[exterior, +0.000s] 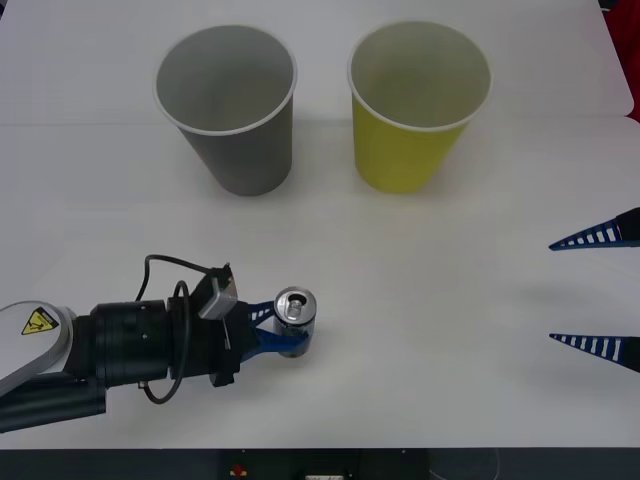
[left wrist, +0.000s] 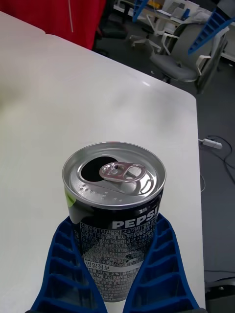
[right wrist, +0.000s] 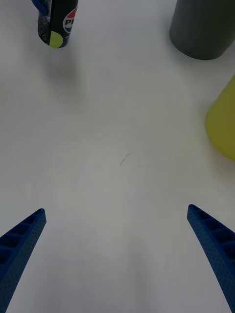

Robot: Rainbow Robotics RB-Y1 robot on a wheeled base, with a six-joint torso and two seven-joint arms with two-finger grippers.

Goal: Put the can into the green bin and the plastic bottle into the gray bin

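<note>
The can [exterior: 295, 312] has a silver pull-tab top and a dark label, and is held upright over the table's front left. My left gripper [exterior: 288, 332] is shut on it, one blue finger [left wrist: 66, 264] on each side of the can [left wrist: 115, 210]. It is lifted clear of the table. At the back stand the gray bin [exterior: 228, 110] on the left and the green bin [exterior: 418, 108], a yellow cup, on the right. My right gripper [exterior: 600, 292] hangs open at the right edge, far from the can [right wrist: 58, 22]. The plastic bottle is out of view.
The white table [exterior: 400, 300] stretches between the can and the two cups. The right wrist view looks across it to the gray bin [right wrist: 203, 27] and the green bin [right wrist: 223, 127]. Office chairs [left wrist: 178, 58] stand beyond the table's edge.
</note>
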